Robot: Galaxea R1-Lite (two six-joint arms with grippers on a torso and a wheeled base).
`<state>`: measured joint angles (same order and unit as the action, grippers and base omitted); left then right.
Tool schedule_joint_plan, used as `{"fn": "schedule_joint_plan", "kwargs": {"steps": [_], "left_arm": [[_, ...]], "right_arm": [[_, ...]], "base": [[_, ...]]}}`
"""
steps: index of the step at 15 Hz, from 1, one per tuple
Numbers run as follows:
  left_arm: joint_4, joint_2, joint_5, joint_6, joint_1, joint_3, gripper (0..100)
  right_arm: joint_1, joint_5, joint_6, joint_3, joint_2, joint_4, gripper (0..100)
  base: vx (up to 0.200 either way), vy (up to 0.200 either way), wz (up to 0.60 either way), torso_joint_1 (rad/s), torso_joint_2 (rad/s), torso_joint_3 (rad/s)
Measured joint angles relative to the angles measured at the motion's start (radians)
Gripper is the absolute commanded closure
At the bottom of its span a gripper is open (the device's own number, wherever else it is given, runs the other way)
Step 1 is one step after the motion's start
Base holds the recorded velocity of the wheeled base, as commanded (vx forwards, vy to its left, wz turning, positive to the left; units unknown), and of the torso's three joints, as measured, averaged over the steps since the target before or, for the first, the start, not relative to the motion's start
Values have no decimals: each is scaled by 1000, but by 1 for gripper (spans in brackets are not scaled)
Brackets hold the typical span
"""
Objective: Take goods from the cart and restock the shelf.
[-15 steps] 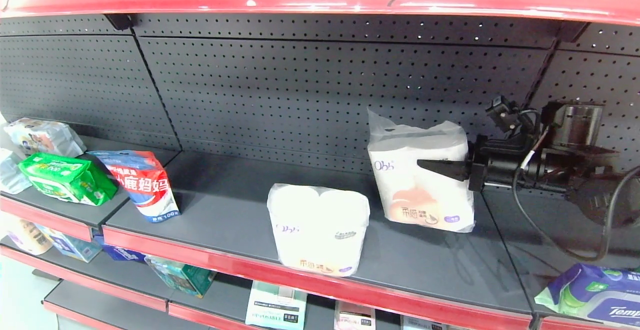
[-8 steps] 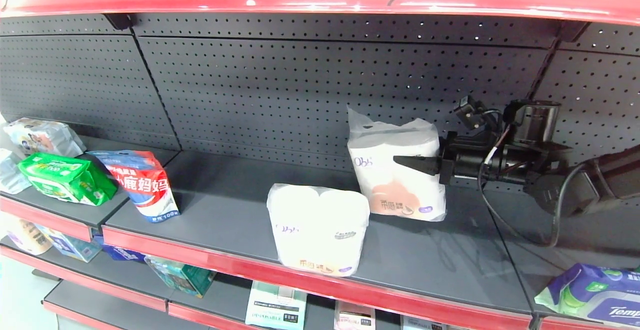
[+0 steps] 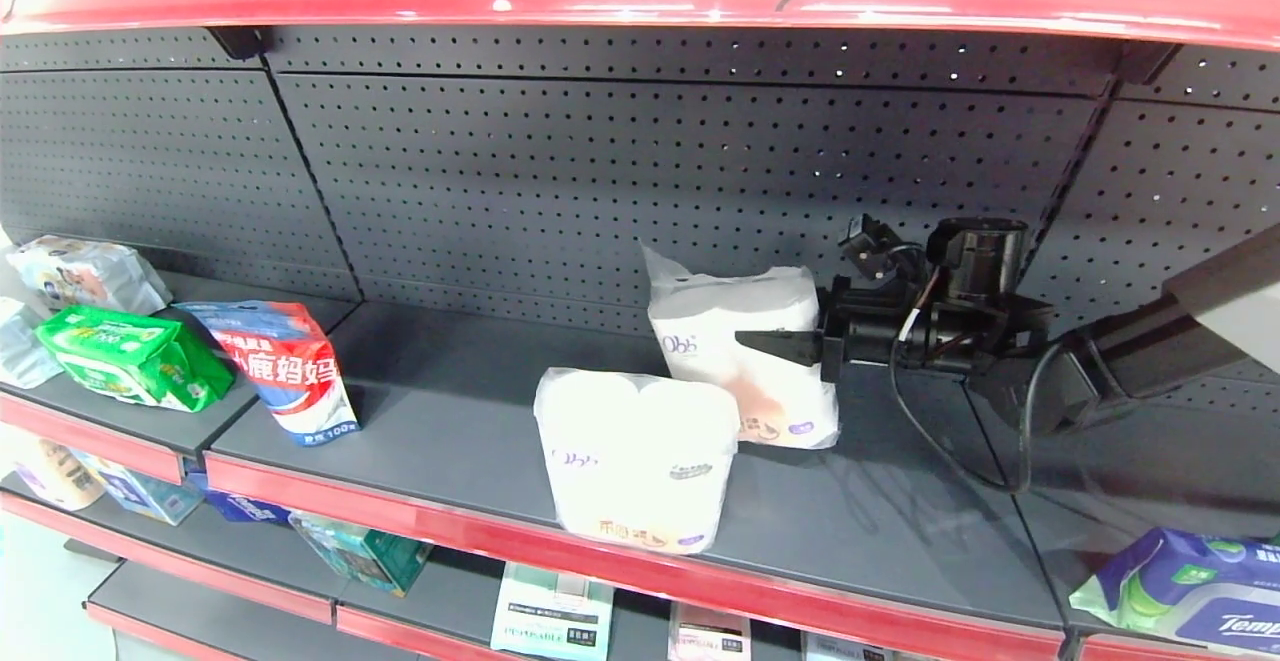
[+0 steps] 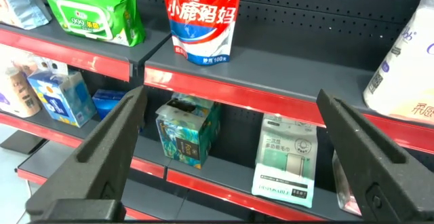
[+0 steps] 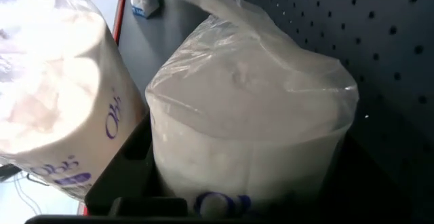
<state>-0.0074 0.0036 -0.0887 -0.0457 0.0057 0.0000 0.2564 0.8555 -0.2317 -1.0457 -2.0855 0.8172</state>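
A white toilet-paper pack (image 3: 735, 361) in clear wrap stands upright near the back of the grey shelf (image 3: 450, 401), close to the pegboard. My right gripper (image 3: 760, 336) is shut on its sides, one black finger (image 3: 785, 343) across its front. The right wrist view shows that pack (image 5: 251, 129) between the fingers. I cannot tell whether its base touches the shelf. A second, similar pack (image 3: 635, 456) stands at the shelf's front edge, just left and in front of the held one, and shows beside it (image 5: 54, 115). My left gripper (image 4: 230, 95) hangs open and holds nothing, facing the lower shelves.
A red-and-blue bag (image 3: 290, 366) and a green wipes pack (image 3: 135, 356) sit at the left of the shelf. A purple tissue pack (image 3: 1190, 591) lies at the front right. Boxes (image 4: 186, 129) and packets (image 4: 288, 156) fill the lower shelf. Bare shelf lies between the bag and the front pack.
My right arm has carried the held toilet-paper pack leftward and deeper along the shelf, now just behind the front pack. Nothing else moved.
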Motion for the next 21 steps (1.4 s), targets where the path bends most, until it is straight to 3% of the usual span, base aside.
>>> {"fn": "schedule_joint_plan", "kwargs": {"steps": [4, 14, 21], "left_arm": [[0, 0, 0, 0, 0, 0, 0], [0, 0, 0, 0, 0, 0, 0], [0, 0, 0, 0, 0, 0, 0]], "right_arm": [[-8, 3, -38, 34, -20, 3, 100], [-74, 92, -306, 108, -39, -3, 100], [-17, 85, -312, 84, -45, -3, 100]], "base": [[0, 0, 0, 0, 0, 0], [0, 0, 0, 0, 0, 0], [0, 0, 0, 0, 0, 0]]}}
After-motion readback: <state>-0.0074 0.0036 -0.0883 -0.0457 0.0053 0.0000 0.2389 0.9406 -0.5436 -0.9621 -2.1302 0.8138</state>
